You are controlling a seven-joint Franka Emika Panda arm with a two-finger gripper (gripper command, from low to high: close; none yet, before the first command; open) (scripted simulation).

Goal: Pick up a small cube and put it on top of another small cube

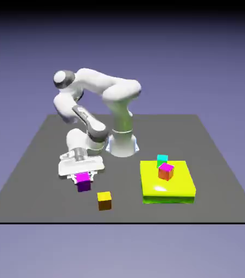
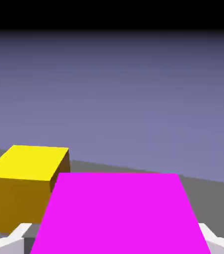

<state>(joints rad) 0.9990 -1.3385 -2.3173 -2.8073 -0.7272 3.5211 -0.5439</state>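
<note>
On the tabletop (image 1: 127, 209), right in the exterior view, a flat yellow-green block (image 1: 167, 184) carries a magenta-topped red cube (image 1: 166, 172). Left, the tool (image 1: 83, 177) pinches the magenta-topped purple cube (image 1: 83, 182); the yellow-topped orange cube (image 1: 104, 201) sits nearer the camera, between them.

Glossy yellow-green block (image 1: 166, 180), smooth-faced.
</note>
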